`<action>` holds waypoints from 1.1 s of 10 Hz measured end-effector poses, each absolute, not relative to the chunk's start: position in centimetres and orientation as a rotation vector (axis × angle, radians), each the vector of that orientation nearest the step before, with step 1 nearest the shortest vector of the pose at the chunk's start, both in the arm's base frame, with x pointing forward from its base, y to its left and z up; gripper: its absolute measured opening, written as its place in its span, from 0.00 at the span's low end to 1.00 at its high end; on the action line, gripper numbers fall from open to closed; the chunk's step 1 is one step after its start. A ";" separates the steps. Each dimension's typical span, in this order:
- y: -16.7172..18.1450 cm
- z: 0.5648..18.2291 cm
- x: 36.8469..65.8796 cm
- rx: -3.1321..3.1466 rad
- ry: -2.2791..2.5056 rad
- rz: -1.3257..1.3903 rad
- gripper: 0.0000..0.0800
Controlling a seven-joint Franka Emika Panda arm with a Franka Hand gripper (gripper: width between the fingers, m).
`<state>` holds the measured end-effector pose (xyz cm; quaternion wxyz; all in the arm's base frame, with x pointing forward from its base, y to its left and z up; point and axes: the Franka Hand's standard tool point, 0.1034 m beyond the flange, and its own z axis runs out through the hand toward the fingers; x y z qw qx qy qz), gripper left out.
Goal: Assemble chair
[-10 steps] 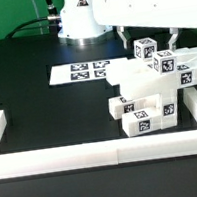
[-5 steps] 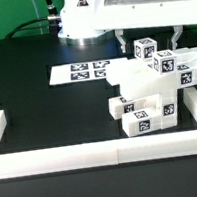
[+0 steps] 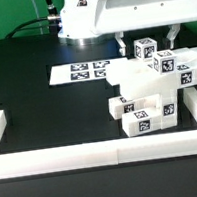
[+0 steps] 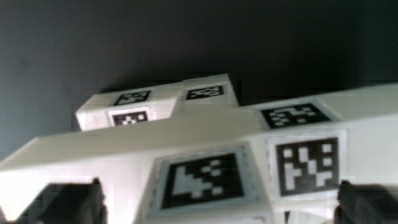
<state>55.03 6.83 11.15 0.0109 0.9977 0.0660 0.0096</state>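
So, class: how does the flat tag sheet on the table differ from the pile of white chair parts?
The marker board lies thin and flat; the chair parts are chunky and stacked up. The board sits alone toward the exterior view's left; the parts crowd against the white border wall at the right. Both are white with black-and-white square tags.

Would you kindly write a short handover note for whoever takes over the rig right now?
Gripper: open, holding nothing, poised over the chair parts with its fingers either side of a tagged part.
Chair parts: clustered at the exterior view's right, near the border wall. Whether any are joined cannot be told.
Marker board: flat on the table, beside the cluster.
Done: no completed chair is visible.
Left: grasp a part, then assemble the chair.
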 end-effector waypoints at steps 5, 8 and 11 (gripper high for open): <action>6.7 11.1 55.0 3.113 0.208 0.030 0.49; 6.7 11.1 55.0 3.118 0.136 0.030 0.34; 6.7 11.1 55.0 3.118 -0.189 0.032 0.34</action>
